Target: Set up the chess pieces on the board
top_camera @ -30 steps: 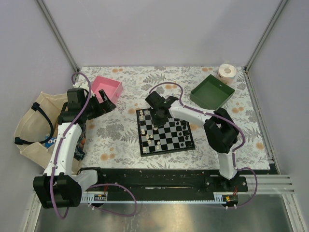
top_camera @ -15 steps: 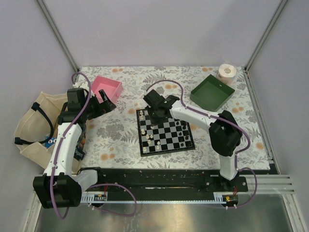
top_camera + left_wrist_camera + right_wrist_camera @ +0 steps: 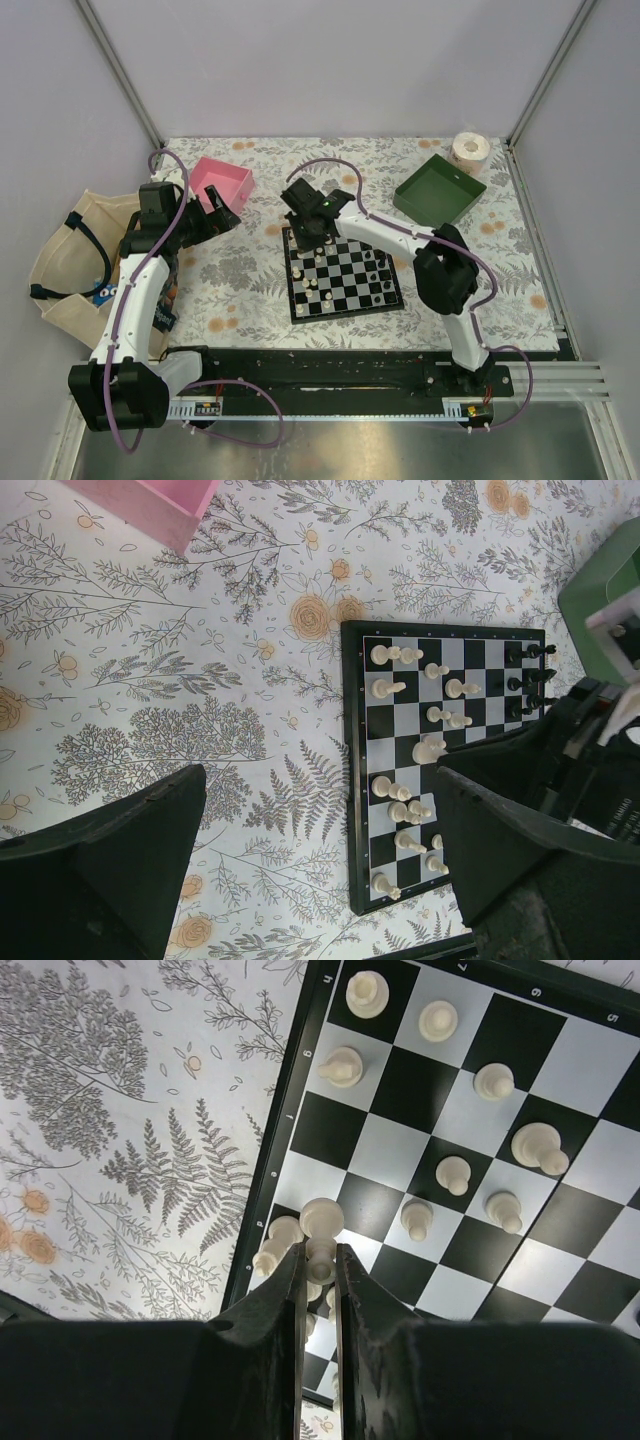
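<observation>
The black-and-white board (image 3: 345, 273) lies mid-table, with cream-white chess pieces (image 3: 312, 285) along its left side and black ones (image 3: 380, 268) on its right. My right gripper (image 3: 308, 238) hovers over the board's far left corner. In the right wrist view this gripper (image 3: 320, 1255) is shut on a cream-white piece (image 3: 322, 1222), whose round base sticks out past the fingertips above the board (image 3: 380, 1150). My left gripper (image 3: 225, 218) is by the pink tray; in the left wrist view it (image 3: 320, 850) is open and empty, left of the board (image 3: 348, 780).
A pink tray (image 3: 225, 183) stands at the back left and a green tray (image 3: 440, 190) at the back right. A tape roll (image 3: 470, 150) sits in the far right corner. A cloth bag (image 3: 65, 265) lies off the table's left edge.
My right gripper has moved left and farther back along the board, carrying the cream-white piece toward the far left corner. The left arm has not moved.
</observation>
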Robot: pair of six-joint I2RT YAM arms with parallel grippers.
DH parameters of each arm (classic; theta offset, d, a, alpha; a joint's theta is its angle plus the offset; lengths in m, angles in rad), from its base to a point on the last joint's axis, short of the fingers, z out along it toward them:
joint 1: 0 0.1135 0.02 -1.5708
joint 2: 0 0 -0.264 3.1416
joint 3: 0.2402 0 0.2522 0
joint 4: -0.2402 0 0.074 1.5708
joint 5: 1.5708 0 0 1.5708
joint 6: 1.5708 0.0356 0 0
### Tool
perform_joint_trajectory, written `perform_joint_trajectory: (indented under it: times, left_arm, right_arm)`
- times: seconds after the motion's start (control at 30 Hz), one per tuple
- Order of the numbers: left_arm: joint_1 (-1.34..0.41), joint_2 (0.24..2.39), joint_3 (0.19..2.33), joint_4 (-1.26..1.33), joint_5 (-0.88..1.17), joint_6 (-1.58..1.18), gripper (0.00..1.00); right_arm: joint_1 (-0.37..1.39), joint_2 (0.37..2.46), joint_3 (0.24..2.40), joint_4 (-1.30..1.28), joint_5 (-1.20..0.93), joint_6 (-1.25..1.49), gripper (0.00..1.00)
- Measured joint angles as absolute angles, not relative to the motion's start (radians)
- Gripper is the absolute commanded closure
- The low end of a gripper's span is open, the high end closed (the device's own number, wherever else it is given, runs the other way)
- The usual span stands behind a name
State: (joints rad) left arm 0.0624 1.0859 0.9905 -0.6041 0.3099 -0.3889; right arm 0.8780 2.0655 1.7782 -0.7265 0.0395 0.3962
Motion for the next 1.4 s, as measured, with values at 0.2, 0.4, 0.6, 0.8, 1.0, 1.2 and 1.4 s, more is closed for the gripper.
perform_joint_trajectory:
  times: [0.2,0.4,0.6,0.8,1.0,1.2,1.4]
  left_arm:
    - [0.062,1.086,0.991,-0.604,0.310,-0.389,0.01]
    - [0.062,1.086,0.991,-0.604,0.310,-0.389,0.01]
    - [0.062,1.086,0.991,-0.604,0.310,-0.389,0.01]
    - [0.062,1.086,0.991,-0.604,0.310,-0.389,0.01]
    - [0.062,1.086,0.991,-0.604,0.310,-0.389,0.01]
    - [0.062,1.086,0.991,-0.604,0.310,-0.389,0.01]
    - [0.062,1.086,0.991,-0.604,0.310,-0.389,0.01]
  right_arm:
    - [0.880,2.127,1.820,-0.757,0.033,0.389,0.91]
    - [0.892,2.158,1.854,-0.766,0.032,0.382,0.91]
    - [0.904,2.181,1.861,-0.776,0.031,0.381,0.91]
    - [0.906,2.196,1.872,-0.784,0.016,0.378,0.89]
    - [0.908,2.198,1.879,-0.784,0.015,0.378,0.88]
    - [0.908,2.214,1.881,-0.787,0.015,0.377,0.86]
    - [0.908,2.217,1.885,-0.789,0.019,0.377,0.85]
